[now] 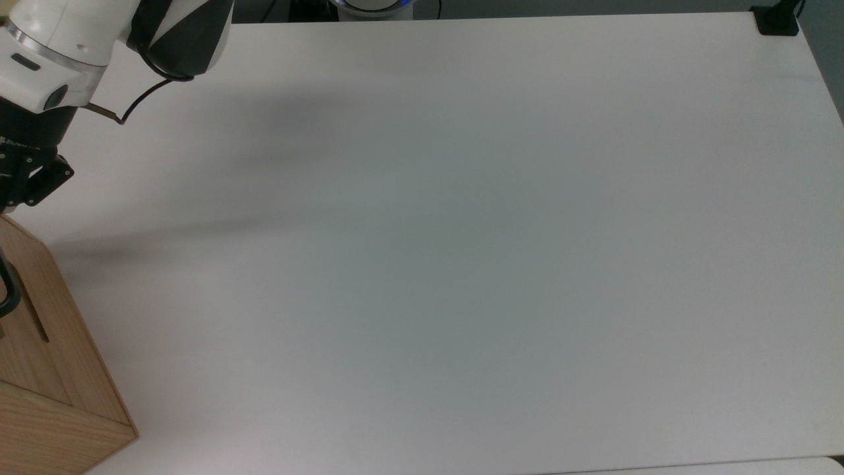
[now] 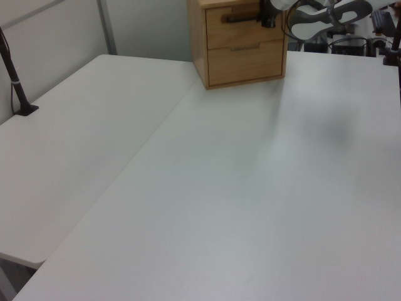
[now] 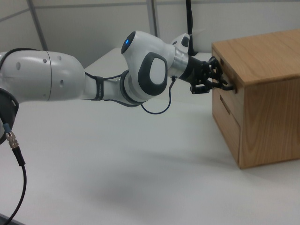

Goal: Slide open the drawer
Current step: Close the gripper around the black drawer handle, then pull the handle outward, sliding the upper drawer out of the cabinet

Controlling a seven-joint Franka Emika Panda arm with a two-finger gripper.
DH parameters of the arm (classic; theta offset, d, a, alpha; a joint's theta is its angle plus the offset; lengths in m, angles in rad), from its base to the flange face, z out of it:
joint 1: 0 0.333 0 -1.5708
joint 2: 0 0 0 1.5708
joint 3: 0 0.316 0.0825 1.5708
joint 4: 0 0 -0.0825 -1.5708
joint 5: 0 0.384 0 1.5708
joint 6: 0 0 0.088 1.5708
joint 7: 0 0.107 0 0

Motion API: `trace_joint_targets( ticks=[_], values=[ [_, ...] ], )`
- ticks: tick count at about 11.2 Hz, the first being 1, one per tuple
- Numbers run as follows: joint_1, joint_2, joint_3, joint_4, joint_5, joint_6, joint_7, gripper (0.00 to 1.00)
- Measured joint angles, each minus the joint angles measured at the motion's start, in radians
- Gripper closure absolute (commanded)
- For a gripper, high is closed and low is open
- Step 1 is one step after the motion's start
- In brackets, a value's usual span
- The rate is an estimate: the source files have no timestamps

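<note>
The drawer is the upper of two fronts in a light-wood cabinet at the top centre of the left view. Its front panel sits level with the cabinet face, so it reads as closed, and a black bar handle runs across it. In the right view the drawer faces left from the cabinet at the right edge of the frame, with the handle standing out from the front. In the top view the cabinet fills the lower left corner, and a short curve of the handle shows at the left edge.

The end effector is at the handle in the right view, its black fingers close around the bar; whether they clamp it or merely bracket it I cannot tell. In the left view the end effector sits at the right end of the handle, in front of the drawer's upper right corner. In the top view its black body is at the left edge, just above the cabinet's top corner.

Below the drawer is a second drawer front with a shallow notch at its top edge. The white arm reaches in from the left of the right view. The cabinet stands on a white tabletop, and the arm's grey shadow falls across the left part of the top view.
</note>
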Motion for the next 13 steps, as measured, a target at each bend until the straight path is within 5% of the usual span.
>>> trace_joint_targets(
  ticks=[6, 13],
  values=[
    [0.011, -0.026, 0.002, -0.027, 0.001, -0.004, 0.001, 0.99],
    [0.154, -0.322, 0.098, -0.236, 0.005, -0.356, 0.03, 0.99]
  ],
)
